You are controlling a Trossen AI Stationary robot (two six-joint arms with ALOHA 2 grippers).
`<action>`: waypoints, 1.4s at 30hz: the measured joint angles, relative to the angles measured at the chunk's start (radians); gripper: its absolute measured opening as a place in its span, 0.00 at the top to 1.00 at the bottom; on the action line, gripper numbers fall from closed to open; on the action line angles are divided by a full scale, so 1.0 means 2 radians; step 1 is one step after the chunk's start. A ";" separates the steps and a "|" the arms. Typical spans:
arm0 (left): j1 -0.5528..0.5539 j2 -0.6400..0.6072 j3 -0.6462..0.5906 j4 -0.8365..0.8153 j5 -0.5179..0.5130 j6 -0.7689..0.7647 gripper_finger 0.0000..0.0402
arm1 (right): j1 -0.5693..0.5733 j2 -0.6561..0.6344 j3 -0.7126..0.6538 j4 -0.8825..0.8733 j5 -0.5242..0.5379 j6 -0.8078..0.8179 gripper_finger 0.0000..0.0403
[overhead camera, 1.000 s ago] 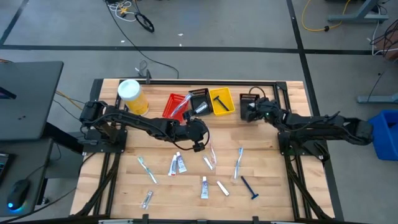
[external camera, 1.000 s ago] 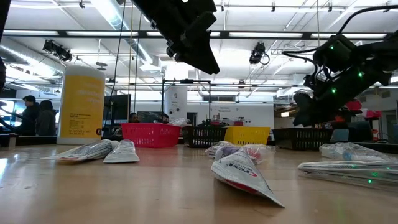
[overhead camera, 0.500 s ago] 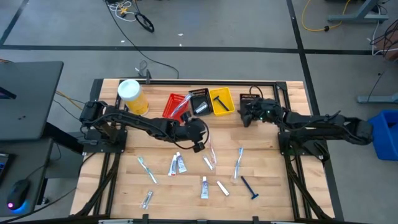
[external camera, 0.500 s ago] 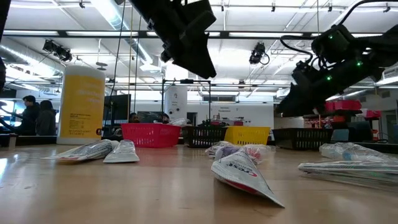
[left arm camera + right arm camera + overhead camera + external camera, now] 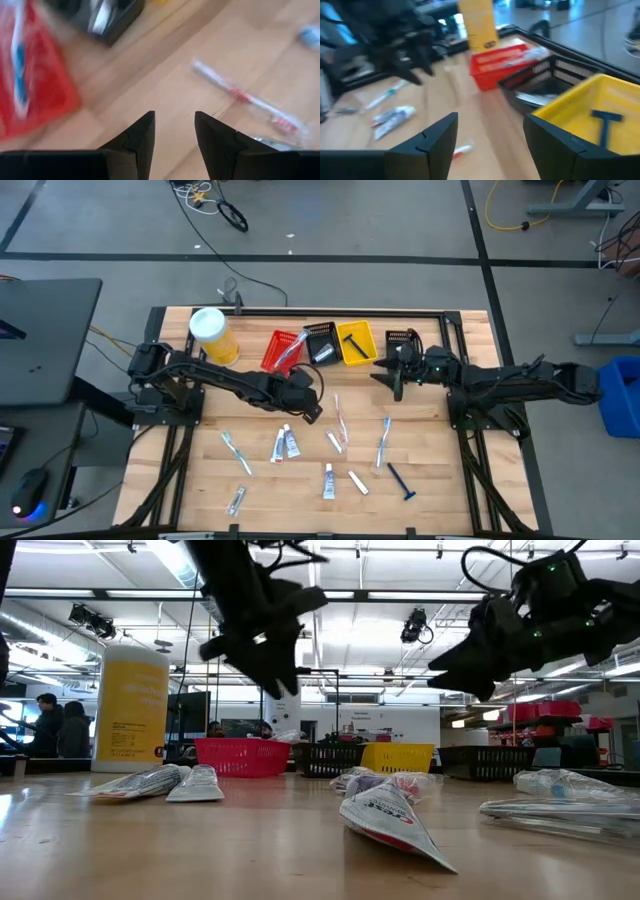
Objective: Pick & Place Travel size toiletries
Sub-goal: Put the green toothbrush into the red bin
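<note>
Left end effector open and empty, dark fingers parted over bare wood — hanging above the middle of the pale wooden surface, just in front of the red slotted plastic bin. Nearest target, judging by the left wrist view: the thin clear toothbrush with red markings in its wrapper, lying flat just beyond the fingertips. Best taken by turning the wrist so the fingers cross the handle, then lowering straight down and closing near its middle; a grip near one end would likely let it tip.

Right end effector also open and empty, raised near the yellow slotted bin, where a dark blue razor already lies. Worth keeping it clear of the left arm.

Farther out, more toiletries scattered over the front half: small white-and-blue tubes, another clear toothbrush, a dark blue razor on the wood.
</note>
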 joint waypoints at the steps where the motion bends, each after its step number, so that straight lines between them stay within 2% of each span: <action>1: 0.000 0.000 0.000 -0.015 0.005 -0.024 0.63 | 0.006 0.000 0.000 0.002 -0.001 0.000 0.39; 9: -0.024 0.000 0.000 -0.114 0.074 -0.232 0.63 | 0.034 0.000 0.000 -0.004 0.013 -0.008 0.31; 12: -0.047 0.000 0.000 -0.131 0.100 -0.306 0.63 | 0.036 0.000 0.000 -0.006 0.023 -0.024 0.31; 19: -0.114 0.000 0.000 -0.168 0.106 -0.477 0.63 | 0.035 0.000 0.000 -0.003 0.046 -0.074 0.36; 24: -0.169 0.000 -0.011 -0.195 0.127 -0.594 0.63 | 0.035 0.000 0.000 0.064 0.090 -0.123 0.38; 29: -0.219 0.000 -0.024 -0.210 0.152 -0.718 0.63 | 0.035 0.000 0.000 0.142 0.099 -0.125 0.40; 31: -0.233 0.000 -0.027 -0.208 0.165 -0.731 0.63 | 0.035 0.000 0.000 0.154 0.103 -0.127 0.41; 37: -0.250 0.000 -0.038 -0.216 0.165 -0.725 0.63 | 0.034 0.000 0.000 0.160 0.113 -0.137 0.46; 42: -0.261 -0.013 -0.039 -0.296 0.210 -0.697 0.63 | 0.034 0.000 0.000 0.159 0.085 -0.143 0.49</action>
